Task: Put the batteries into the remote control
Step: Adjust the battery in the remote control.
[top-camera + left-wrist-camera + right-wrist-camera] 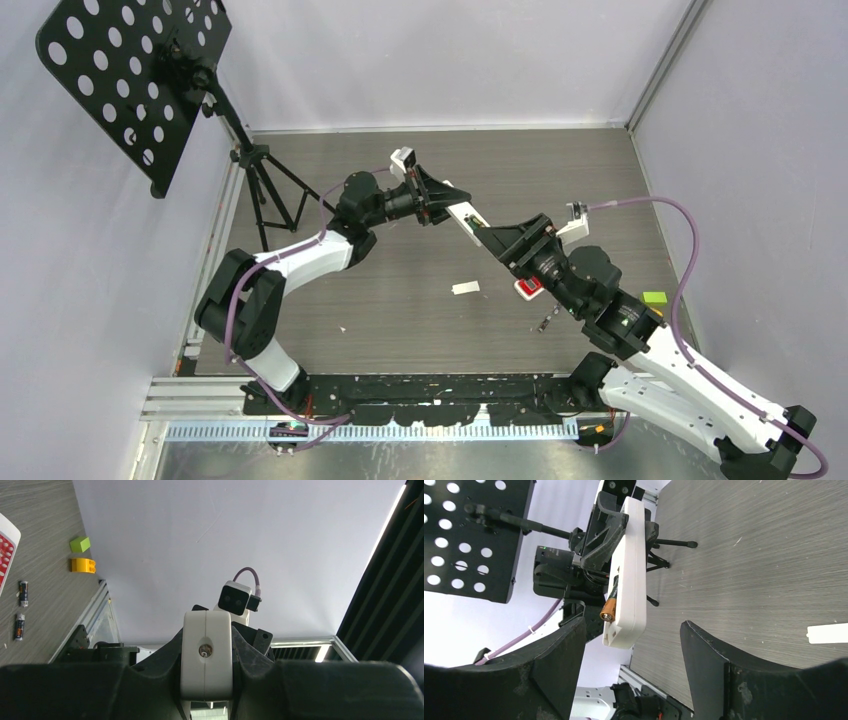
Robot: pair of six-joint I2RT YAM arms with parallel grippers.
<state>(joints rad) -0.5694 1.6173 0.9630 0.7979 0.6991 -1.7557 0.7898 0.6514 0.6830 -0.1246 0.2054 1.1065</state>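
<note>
Spread, empty right gripper (633,630) hovers lower centre; left gripper (437,203) pinches white remote (630,565). Its battery (608,609) looks half-seated, so a crooked push could pop it out. Spare batteries (23,593) lie on the tabletop (45,520), right of centre.

Bright, even, diffuse light fills all 3 views. The table (400,300) carries only faint, soft shadows. A glaring light strip (391,516) burns white at the right of the left wrist view. The fingers (734,680) of the right gripper (633,625) are dark and blurred close up; the remote control (630,570) beyond is sharp.
</note>
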